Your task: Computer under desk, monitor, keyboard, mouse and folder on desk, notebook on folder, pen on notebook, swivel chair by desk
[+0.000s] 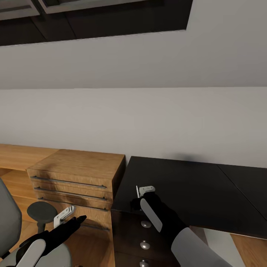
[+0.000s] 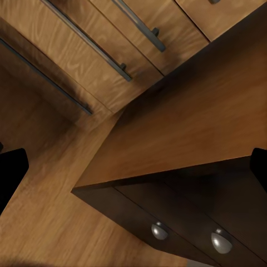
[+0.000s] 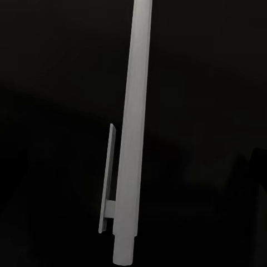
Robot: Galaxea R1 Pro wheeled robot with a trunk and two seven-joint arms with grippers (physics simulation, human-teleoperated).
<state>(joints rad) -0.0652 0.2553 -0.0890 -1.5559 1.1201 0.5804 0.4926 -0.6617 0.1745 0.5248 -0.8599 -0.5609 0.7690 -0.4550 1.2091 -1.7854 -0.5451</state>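
My right gripper (image 1: 145, 192) hangs just above the near left corner of the black desk (image 1: 193, 193), open over a thin pale grey pen (image 1: 137, 191) that lies flat. In the right wrist view the pen (image 3: 130, 139) shows lengthwise with its clip, against the dark desk top. My left gripper (image 1: 72, 218) is low at the left, open and holding nothing, its black fingertips (image 2: 11, 172) far apart. The swivel chair (image 1: 7, 218), with grey back and a round black armrest (image 1: 41, 212), is at the lower left beside that arm. Computer, monitor, keyboard, mouse, folder and notebook are out of view.
A light-wood drawer unit (image 1: 78, 174) with long bar handles (image 2: 83, 39) stands against the desk's left side, with a low wood shelf (image 1: 22, 155) beyond it. Dark drawers with round knobs (image 1: 145, 224) sit under the desk corner. A pale wall runs behind.
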